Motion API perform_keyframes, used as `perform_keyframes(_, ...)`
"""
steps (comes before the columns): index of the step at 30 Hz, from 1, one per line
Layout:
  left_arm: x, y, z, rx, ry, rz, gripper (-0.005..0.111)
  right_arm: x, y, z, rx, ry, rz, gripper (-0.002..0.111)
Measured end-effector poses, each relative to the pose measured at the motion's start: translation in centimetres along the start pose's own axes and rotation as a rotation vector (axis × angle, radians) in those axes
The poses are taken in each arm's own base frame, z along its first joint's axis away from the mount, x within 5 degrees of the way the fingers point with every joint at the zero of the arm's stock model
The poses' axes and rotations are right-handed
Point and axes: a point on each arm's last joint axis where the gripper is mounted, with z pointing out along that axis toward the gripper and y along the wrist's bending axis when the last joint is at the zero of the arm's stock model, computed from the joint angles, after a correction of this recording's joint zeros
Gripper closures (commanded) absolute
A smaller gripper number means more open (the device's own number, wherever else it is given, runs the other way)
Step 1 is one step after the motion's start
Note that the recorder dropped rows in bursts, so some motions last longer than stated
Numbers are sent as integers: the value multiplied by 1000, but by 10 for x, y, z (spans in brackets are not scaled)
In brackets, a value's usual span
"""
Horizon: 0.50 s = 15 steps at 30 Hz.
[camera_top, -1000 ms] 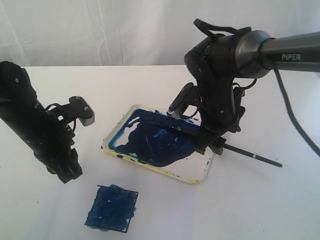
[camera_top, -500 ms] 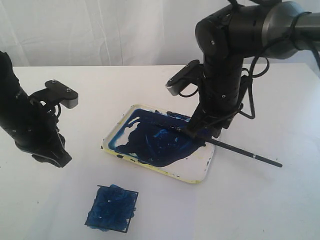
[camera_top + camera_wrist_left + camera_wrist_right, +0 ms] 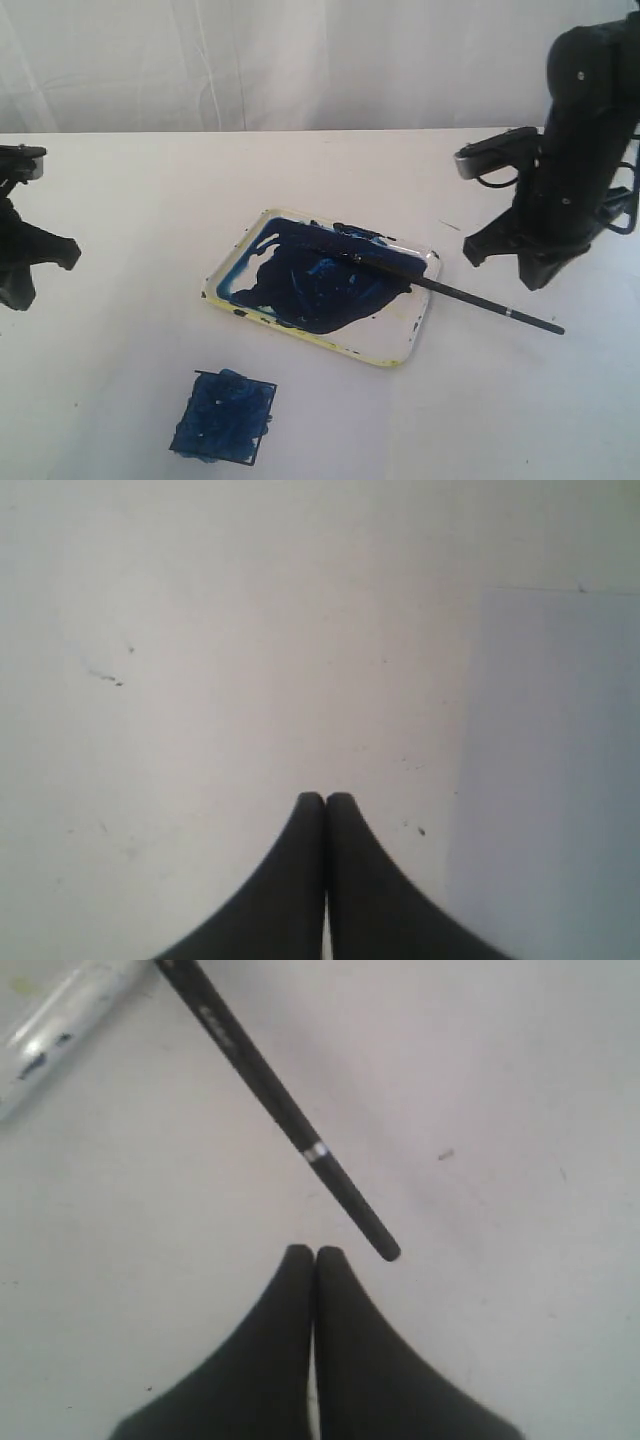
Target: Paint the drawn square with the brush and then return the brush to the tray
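While both arms hang clear of the work, I log what lies on the white table (image 3: 120, 200).

- The tray (image 3: 395, 337): a small rectangle with rounded corners and a glossy white floor. Its rim is yellowish along the near edge. Most of the inside is covered by thick, uneven dark blue paint.
- The brush (image 3: 470, 298): a thin, straight, matte black rod. Its working end is lost in the blue smear inside the tray. The handle crosses the tray's right rim and lies out on the table.
- Brush axis: in the exterior view its long axis runs diagonally. The tip points up-left into the paint and the handle end points down-right.
- A narrow silver band (image 3: 315, 1152) rings the handle near its blunt end. Faint print further up the handle is too blurred to read.
- The drawn square (image 3: 225, 415): tilted, with thin black outlines, filled with blotchy, streaked blue. It sits on the table nearer the camera than the tray and apart from it.
- The right gripper (image 3: 315, 1252): smooth, dark, curved fingers pressed tip to tip with nothing between them. It hovers near the handle end of the brush without touching it.
- The left gripper (image 3: 325, 798): likewise closed and empty, over bare, faintly speckled table.
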Motion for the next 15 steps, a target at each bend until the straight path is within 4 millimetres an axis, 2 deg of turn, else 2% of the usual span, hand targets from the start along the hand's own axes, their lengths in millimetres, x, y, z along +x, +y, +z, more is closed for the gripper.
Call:
perform_keyframes(3, 4, 16, -1, -7, 34, -85, 107, 17, -25, 4, 2, -17, 98, 108)
perform_keyframes(6, 7, 29, -2, -10, 54, -133, 107, 28, -41, 8, -30, -16, 196, 108)
perform_keyframes(10, 8, 36, -2, -3, 58, -170, 107, 38, -52, 18, -48, 1, 258, 108)
perform_keyframes(15, 9, 40, -3, -6, 58, -185, 107, 42, -55, 20, -57, -7, 284, 108)
